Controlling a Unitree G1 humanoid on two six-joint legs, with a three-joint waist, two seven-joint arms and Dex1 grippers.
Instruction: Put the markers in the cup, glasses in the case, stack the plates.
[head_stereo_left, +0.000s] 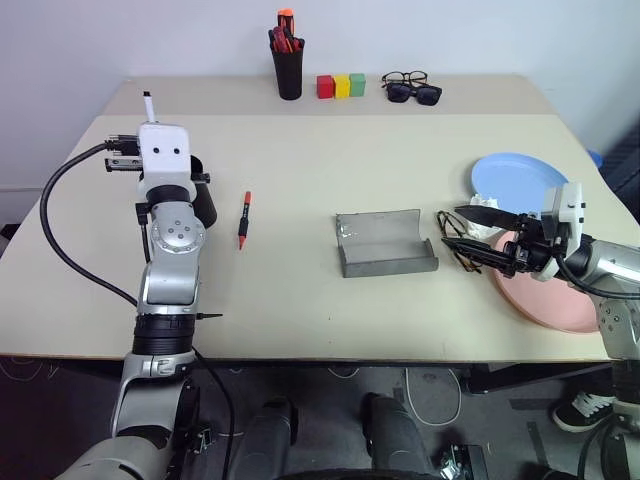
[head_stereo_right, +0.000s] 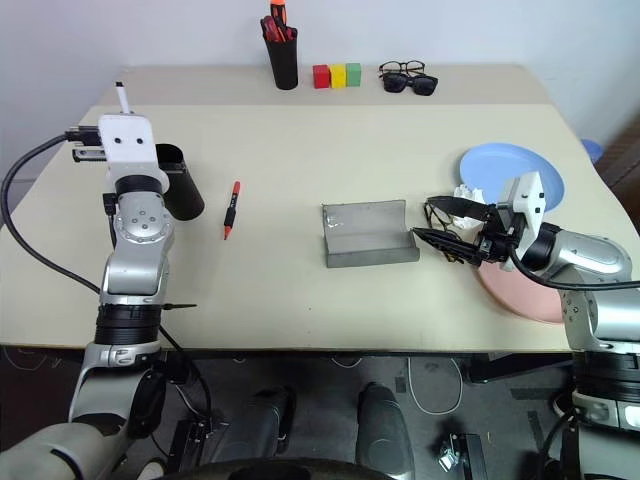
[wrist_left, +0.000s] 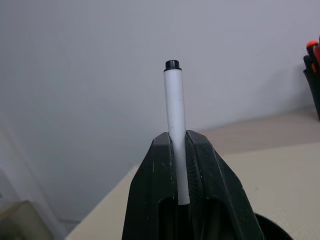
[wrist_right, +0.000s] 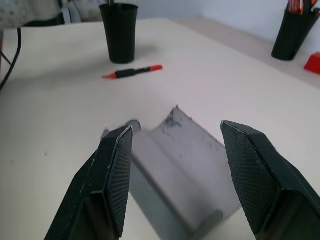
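White marker is clamped in the left gripper above the black cup — lowering is called for next — right gripper fingers held apart, empty.

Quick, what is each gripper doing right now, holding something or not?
Left gripper: closed on the slim white marker with a black cap.
Right gripper: open, holding nothing.

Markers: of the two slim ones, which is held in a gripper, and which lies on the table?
The white marker is clamped in the left gripper, raised above the table. The red marker lies flat beside the cup.
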